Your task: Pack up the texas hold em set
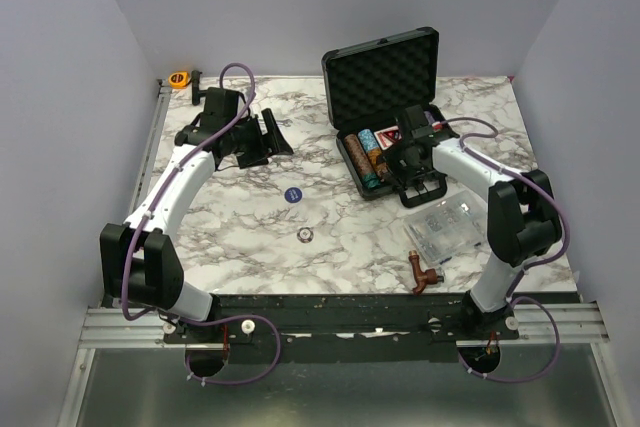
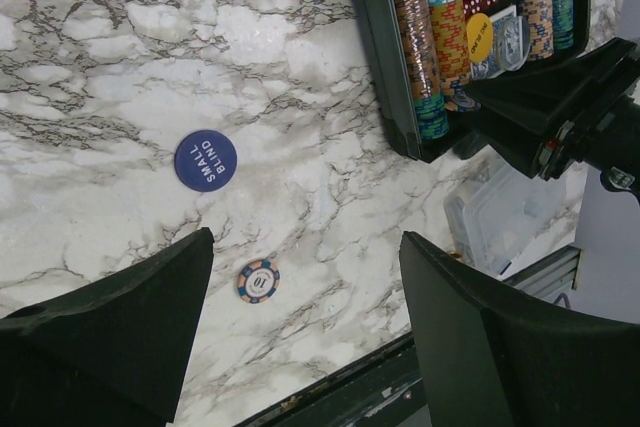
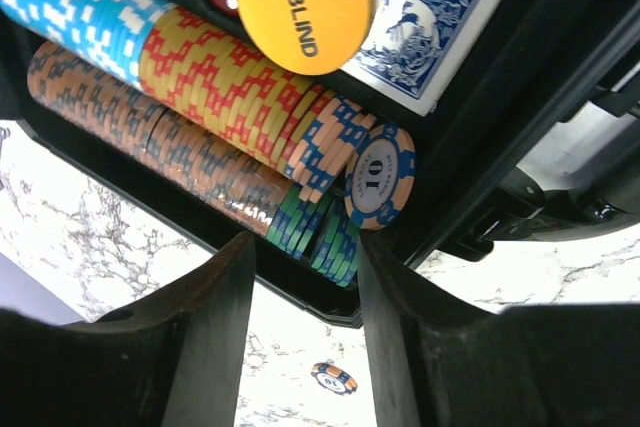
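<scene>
Packing is seen well under way: the black briefcase (image 1: 385, 75) lies open at the upper right of the overhead view, its tray filled with rows of striped chips (image 3: 200, 97), a blue deck (image 3: 440, 17) and the yellow BIG BLIND disc (image 3: 303, 2). The right gripper (image 3: 305, 247) is held low over the tray's near end, jaws parted to a middling gap with nothing between them. A "10" chip (image 3: 380, 175) is seen standing on edge at the end of a row, just beyond the fingertips, and is judged placed.

Mid-frame on the marble table (image 1: 230, 237), the blue SMALL BLIND disc (image 2: 205, 159) and one loose chip (image 2: 258, 281) lie apart, not yet collected. The left gripper (image 2: 305, 242) is held above the upper left of the overhead view, jaws wide and empty, its arm stretched forward. The right arm is folded, forearm reaching leftward.

Next, a descent onto one flat piece is judged to be called for, with a thin edge to be pinched off a hard surface.
</scene>
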